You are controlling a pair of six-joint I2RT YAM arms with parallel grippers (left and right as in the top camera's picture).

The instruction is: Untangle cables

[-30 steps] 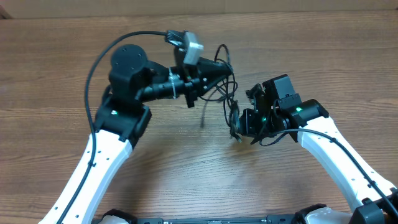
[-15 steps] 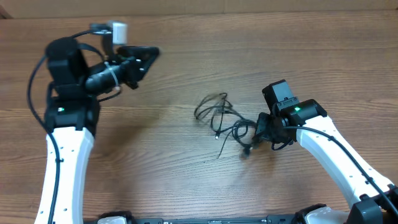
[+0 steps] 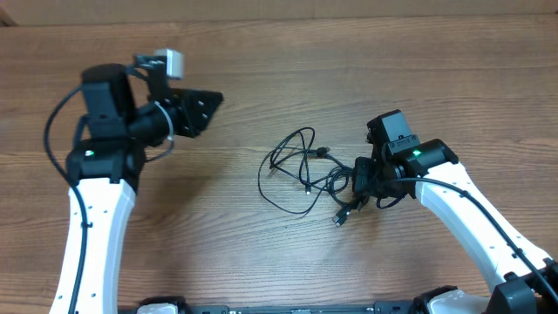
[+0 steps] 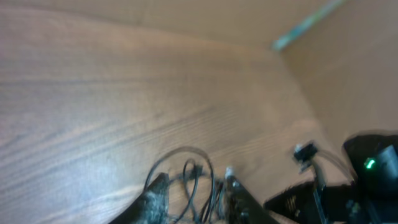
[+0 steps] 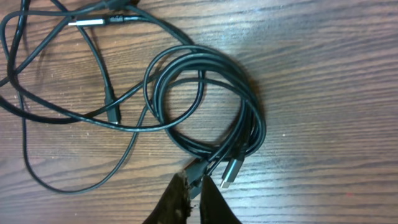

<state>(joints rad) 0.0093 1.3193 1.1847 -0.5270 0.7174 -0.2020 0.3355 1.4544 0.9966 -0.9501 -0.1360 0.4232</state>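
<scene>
Because the cables are thin, light and limp, one pull would likely drag the whole tangle across the bench. They lie mid-scene. The right pincer is nearly shut but empty above the coil's near edge, while the left pincer is open and empty, far left. Best hold: a plug end.

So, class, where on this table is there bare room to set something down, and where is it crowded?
Bare brown wooden table lies on the near side of the thin black cables. There is more between the left gripper and the cables, and along the far edge. It is crowded where the right gripper is above the cables.
</scene>
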